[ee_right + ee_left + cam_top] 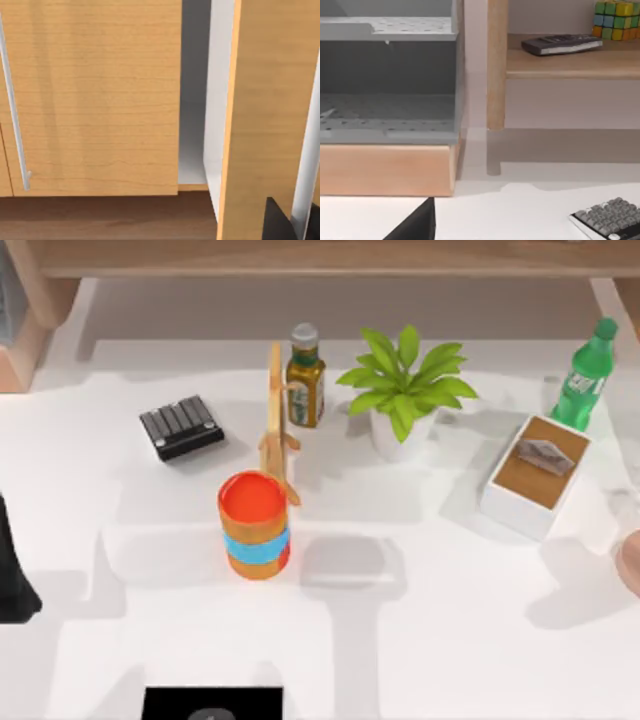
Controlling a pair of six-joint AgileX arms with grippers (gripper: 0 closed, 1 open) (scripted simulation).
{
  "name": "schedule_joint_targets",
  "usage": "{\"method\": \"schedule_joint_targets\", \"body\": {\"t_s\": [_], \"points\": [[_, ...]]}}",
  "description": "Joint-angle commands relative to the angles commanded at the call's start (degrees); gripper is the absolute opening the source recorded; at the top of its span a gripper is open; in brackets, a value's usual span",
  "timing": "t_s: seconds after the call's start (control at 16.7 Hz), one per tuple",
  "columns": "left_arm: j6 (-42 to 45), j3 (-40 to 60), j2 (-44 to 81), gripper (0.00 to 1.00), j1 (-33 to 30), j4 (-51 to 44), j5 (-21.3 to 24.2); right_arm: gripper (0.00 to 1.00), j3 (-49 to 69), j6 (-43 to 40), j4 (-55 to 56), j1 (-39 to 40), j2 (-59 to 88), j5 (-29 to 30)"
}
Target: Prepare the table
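Table (420, 630) white w/ plant (405, 390), bottles, tissue box (535, 475); wood shelving behind; fingers' state: can't tell.

Black keyboard (612, 217) cut by frame edge (left wrist view)

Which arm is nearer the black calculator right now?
Left. The left arm sits at the table's left edge, below and left of the calculator. The right arm is down at a cabinet door's handle.
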Motion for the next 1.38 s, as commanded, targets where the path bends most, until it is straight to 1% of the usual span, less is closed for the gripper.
{"method": "schedule_joint_targets", "body": {"t_s": [0.36, 0.84, 1.14, 1.26, 1.38], "points": [[0.0, 0.0, 0.0, 1.0, 0.0, 0.0, 0.0, 0.0, 0.84, -0.76, -1.33, 0.77, 1.14, 0.8], [0.0, 0.0, 0.0, 1.0, 0.0, 0.0, 0.0, 0.0, 12.32, -0.75, -7.86, 6.55, 5.45, 6.73], [0.0, 0.0, 0.0, 1.0, 0.0, 0.0, 0.0, 0.0, 12.33, -0.96, -8.35, 6.46, 5.88, 7.04], [0.0, 0.0, 0.0, 1.0, 0.0, 0.0, 0.0, 0.0, 14.39, -0.81, -10.08, 7.45, 7.3, 8.19], [0.0, 0.0, 0.0, 1.0, 0.0, 0.0, 0.0, 0.0, 18.82, -0.81, -11.81, 8.57, 8.78, 9.26]]}}
